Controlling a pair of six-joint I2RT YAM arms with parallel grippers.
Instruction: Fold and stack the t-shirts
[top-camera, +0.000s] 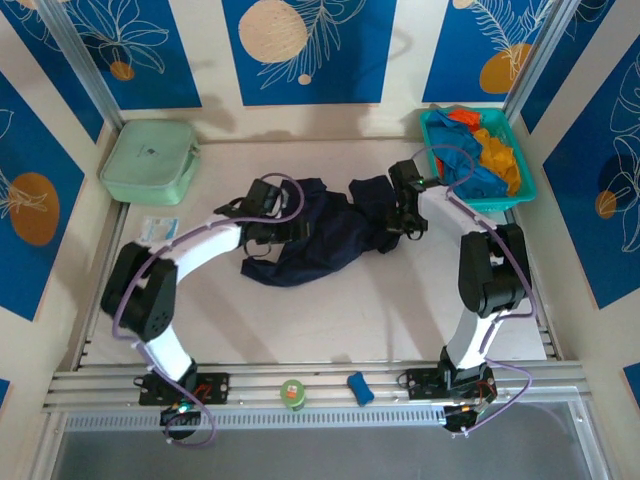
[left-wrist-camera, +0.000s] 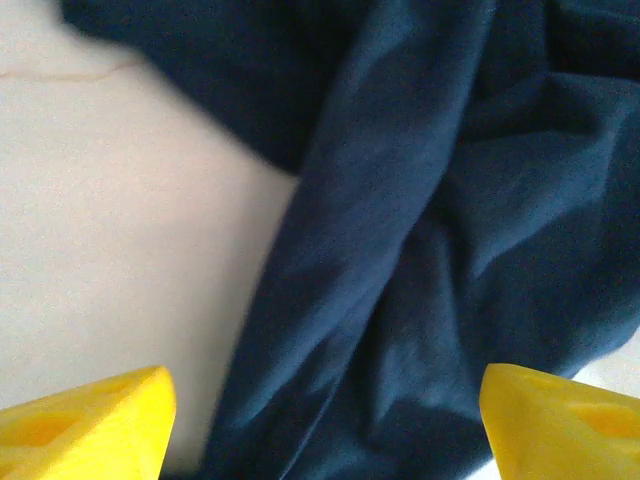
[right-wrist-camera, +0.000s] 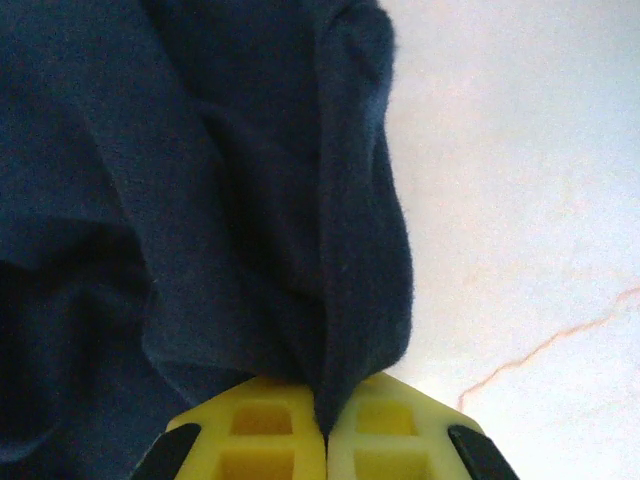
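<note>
Left gripper (top-camera: 272, 222) stands with its yellow fingers (left-wrist-camera: 85, 425) spread wide, one at each lower corner of its wrist view, and nothing is clamped between them. Below it lies a large dark navy cloth t-shirt (left-wrist-camera: 420, 230), its thick folds running across the gap between the fingers, with the bare pale tabletop (left-wrist-camera: 110, 250) to one side.

The right gripper (right-wrist-camera: 325, 432) is closed tight on a ridge of the same navy cloth (right-wrist-camera: 150, 200). The fold rises out of the seam where the two yellow pads (right-wrist-camera: 260, 430) meet.

From above, the navy t-shirt (top-camera: 320, 240) lies bunched and crumpled in the middle of the table (top-camera: 330, 320), stretched between the two grippers. The left one is at its left end and the right gripper (top-camera: 402, 215) is at its right end.

At the far right corner sits a teal plastic basket (top-camera: 527, 187). It holds a heap of other shirts: a bright blue one (top-camera: 470, 170) at the front, an orange one (top-camera: 500, 150) to the right of it and a red one (top-camera: 462, 117) at the back.

A pale green plastic box with a closed lid (top-camera: 150, 160) sits at the far left corner, well apart from the shirt. On the near rail between the arm bases lie a small green round object (top-camera: 292, 393), possibly a roll of tape, and a small blue object (top-camera: 360, 388).
</note>
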